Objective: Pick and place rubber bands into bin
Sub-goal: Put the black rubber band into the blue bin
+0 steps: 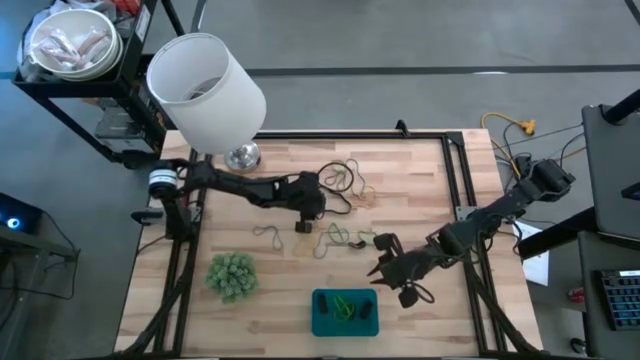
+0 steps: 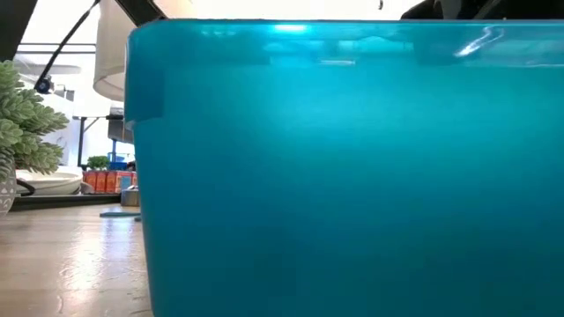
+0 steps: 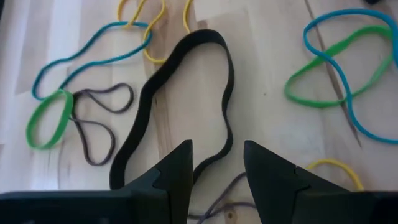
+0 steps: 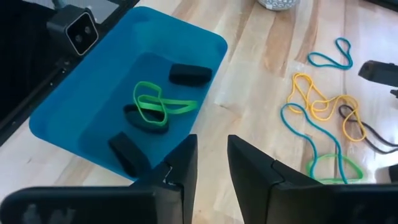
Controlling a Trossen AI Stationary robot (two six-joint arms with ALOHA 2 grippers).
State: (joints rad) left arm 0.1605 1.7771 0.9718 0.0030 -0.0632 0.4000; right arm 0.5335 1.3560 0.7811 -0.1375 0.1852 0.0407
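No writing is legible. Left gripper (image 3: 216, 167) open over rubber bands (image 3: 180, 106); right gripper (image 4: 211, 163) empty, seemingly slightly parted, near bin (image 4: 68, 112).

You see the teal bin (image 1: 344, 313) at the desk's near edge, holding green and black rubber bands (image 4: 155, 107); more bands (image 1: 340, 237) lie scattered mid-desk.

Left arm: reaches in from your left edge toward the middle of the table, forearm almost level.
Left gripper (image 1: 303, 222): points down, low over the wood — fingers (image 3: 176, 168) slightly parted.
Right arm: comes in from your far right, angled toward the near middle.
Right gripper (image 1: 388, 266): fingers (image 4: 185, 163) a narrow gap apart — holding nothing.
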